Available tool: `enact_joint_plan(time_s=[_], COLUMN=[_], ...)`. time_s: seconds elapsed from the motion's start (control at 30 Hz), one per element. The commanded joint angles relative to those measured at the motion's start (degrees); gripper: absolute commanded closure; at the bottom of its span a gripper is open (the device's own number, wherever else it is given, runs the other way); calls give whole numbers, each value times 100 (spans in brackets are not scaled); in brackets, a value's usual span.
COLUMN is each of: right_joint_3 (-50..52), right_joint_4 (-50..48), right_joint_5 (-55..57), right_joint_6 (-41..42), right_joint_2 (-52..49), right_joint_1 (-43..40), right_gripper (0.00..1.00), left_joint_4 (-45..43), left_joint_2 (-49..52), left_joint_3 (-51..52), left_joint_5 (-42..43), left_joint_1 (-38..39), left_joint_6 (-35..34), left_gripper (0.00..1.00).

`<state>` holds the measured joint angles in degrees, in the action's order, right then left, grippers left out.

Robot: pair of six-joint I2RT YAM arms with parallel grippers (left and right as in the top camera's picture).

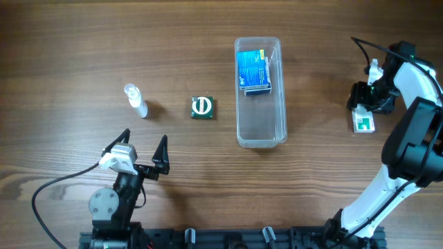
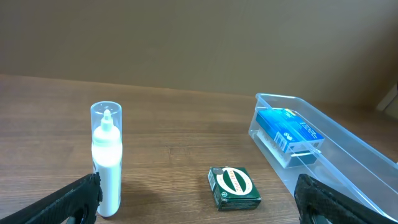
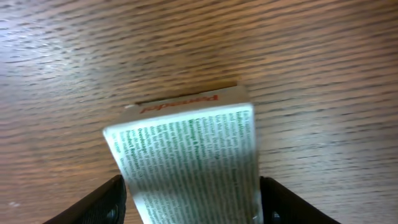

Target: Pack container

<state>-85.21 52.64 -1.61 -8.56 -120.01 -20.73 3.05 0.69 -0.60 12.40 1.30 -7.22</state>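
The clear container (image 1: 240,111) lies lengthwise at the table's centre and holds a blue box (image 1: 254,71) at its far end. It also shows in the left wrist view (image 2: 348,155), with the blue box (image 2: 289,127) inside. My right gripper (image 1: 365,105) is at the far right, shut on a white box with green print (image 3: 189,162) that lies on the table; a finger presses each long side. My left gripper (image 1: 143,149) is open and empty near the front left, facing forward across the table (image 2: 199,208).
A small dark green box (image 1: 202,107) lies left of the container and shows in the left wrist view (image 2: 234,186). A small clear bottle (image 1: 136,100) with white contents stands further left, beside my left finger (image 2: 106,158).
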Motion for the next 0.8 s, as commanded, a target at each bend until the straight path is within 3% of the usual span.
enact_joint_plan(time_s=[0.0, 0.33, 0.47, 0.67, 0.77], right_joint_3=[-157, -1187, -1259, -990, -750], right_joint_4=[31, 892, 1058, 1054, 964], right_joint_5=[-463, -560, 758, 981, 953], right_joint_6=[120, 103, 103, -363, -848], right_joint_2=[-103, 232, 332, 332, 332], right_joint_1=[33, 715, 879, 651, 485], right_gripper=[33, 34, 29, 21, 12], left_joint_4=[22, 22, 22, 24, 24], left_joint_2=[-52, -52, -52, -52, -52], left_joint_3=[28, 28, 28, 28, 28], left_joint_5=[-28, -28, -28, -28, -28], left_joint_1=[-57, -57, -57, -57, -57], left_joint_6=[-55, -55, -55, -55, -55], left_gripper=[0, 0, 0, 0, 0])
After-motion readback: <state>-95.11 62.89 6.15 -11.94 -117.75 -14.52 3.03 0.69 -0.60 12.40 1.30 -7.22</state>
